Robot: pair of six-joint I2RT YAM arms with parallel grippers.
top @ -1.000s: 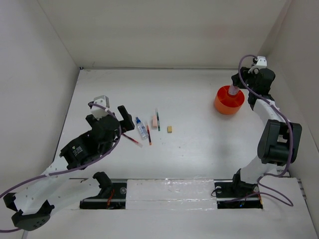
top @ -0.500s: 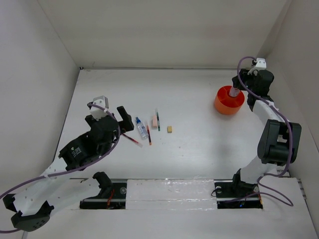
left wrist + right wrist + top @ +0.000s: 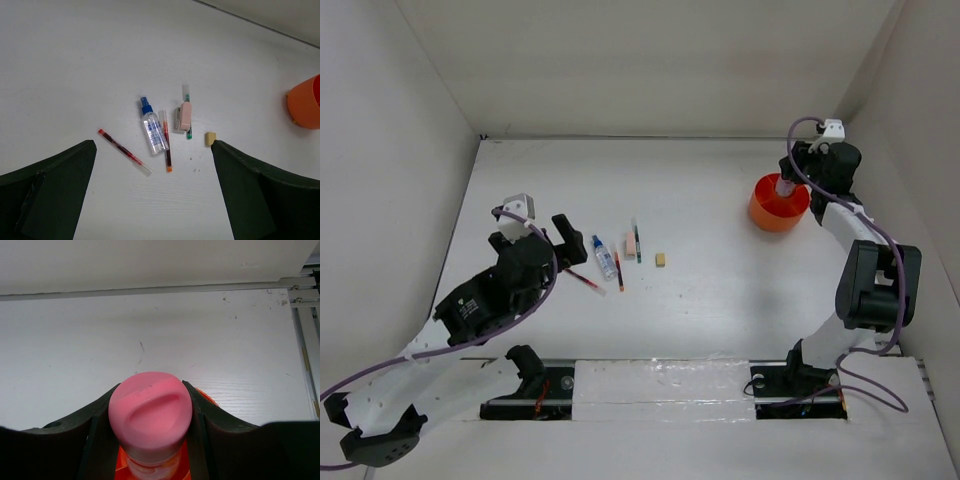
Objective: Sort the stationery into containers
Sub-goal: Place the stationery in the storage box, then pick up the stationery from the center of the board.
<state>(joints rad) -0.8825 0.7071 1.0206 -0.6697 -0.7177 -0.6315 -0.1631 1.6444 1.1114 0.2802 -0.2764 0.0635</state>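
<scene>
Two claws: left claw (image 3: pixel 542 219) spread; right claw (image 3: pixel 788 180) pinching pink-capped cylinder (image 3: pixel 150 412), hiding orange tub (image 3: pixel 770 214) interior.

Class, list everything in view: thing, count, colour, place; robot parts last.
clear blue-capped plastic bottle: one, clear, left of centre
thin red pens: two, red, flanking the bottle
pink mini stapler: one, pink, right of pens
dark green pen: one, green, against the stapler
tiny tan cube: one, tan, right of stapler
round orange plastic tub: one, orange, far right
pink-capped reddish cylinder: one, over the tub
left jaws: black, open, empty
right jaws: black, gripping the cylinder
</scene>
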